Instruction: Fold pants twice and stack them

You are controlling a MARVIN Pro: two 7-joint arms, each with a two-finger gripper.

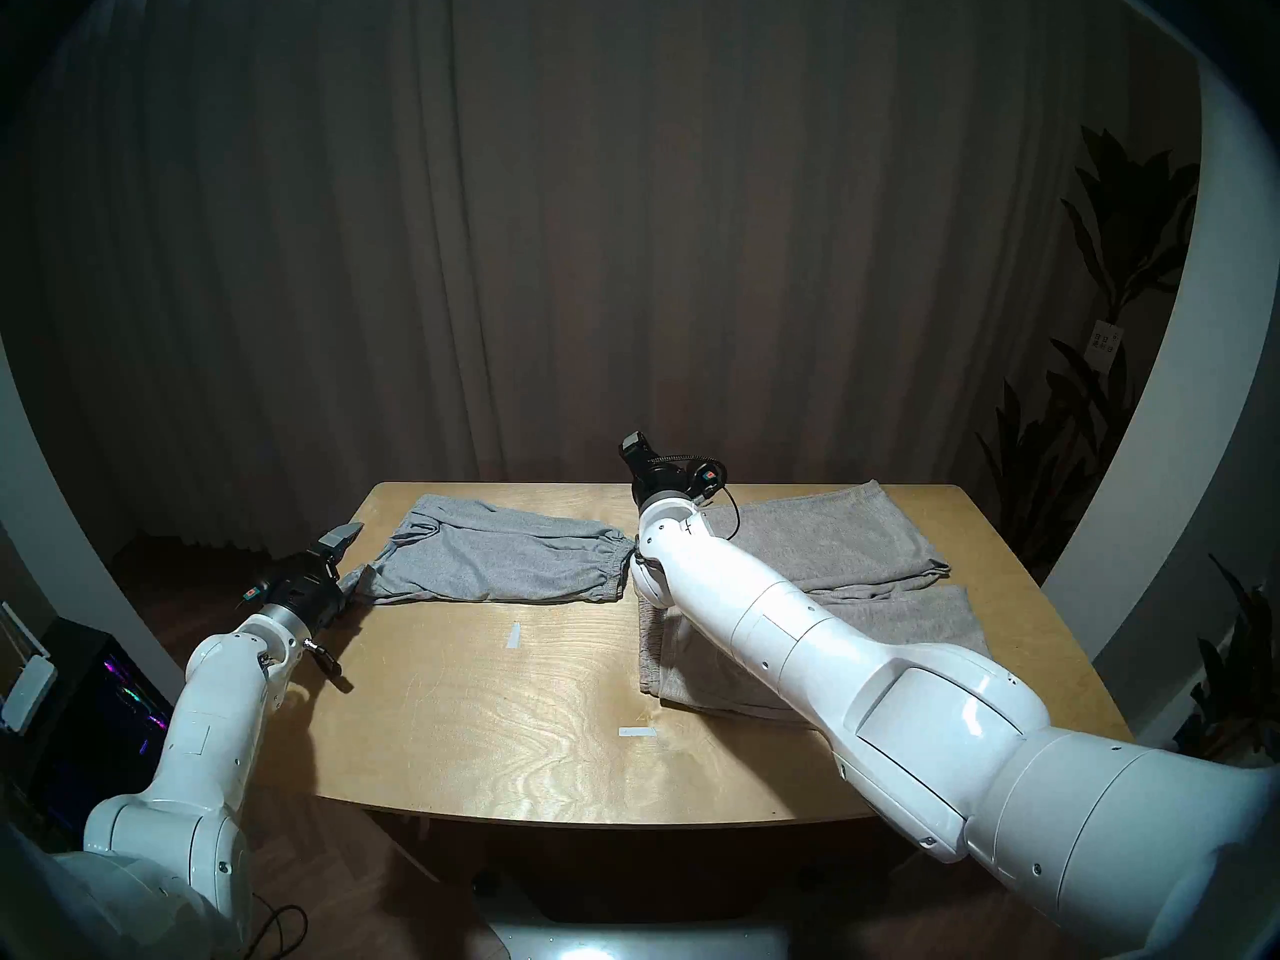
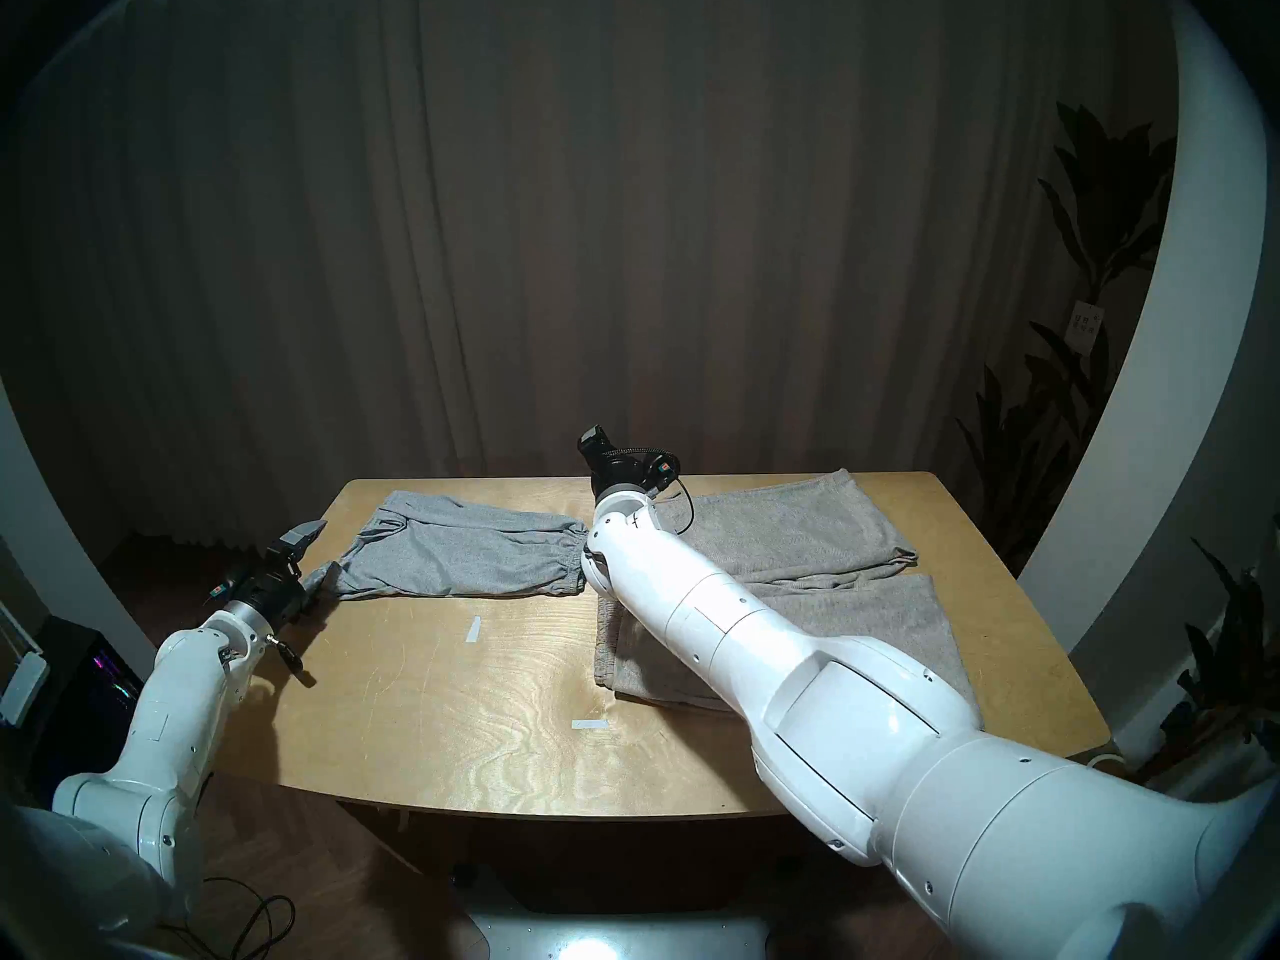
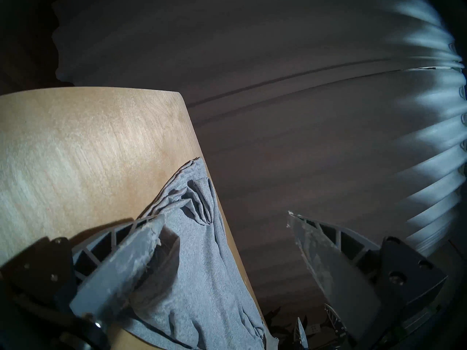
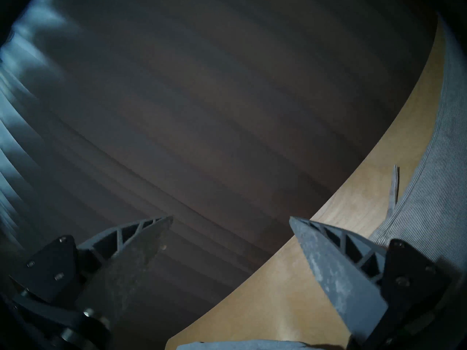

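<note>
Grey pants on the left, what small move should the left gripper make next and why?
Probably stay open and back away. The left gripper stands open at the table's left edge, and the light grey pants' corner lies between its fingers, ungripped. The beige pants lie apart, so nothing is stacked yet.

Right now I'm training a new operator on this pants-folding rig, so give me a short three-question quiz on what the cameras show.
1. True or false: the left gripper is clamped shut on the light grey pants.
2. Which pair lies on the robot's right side of the wooden table? A) light grey pants B) beige-grey pants C) neither
3. Fill in: the right gripper stands ____, holding nothing.

Key:
1. False: its jaws are apart, with the cloth lying beside one finger.
2. B
3. open
</note>
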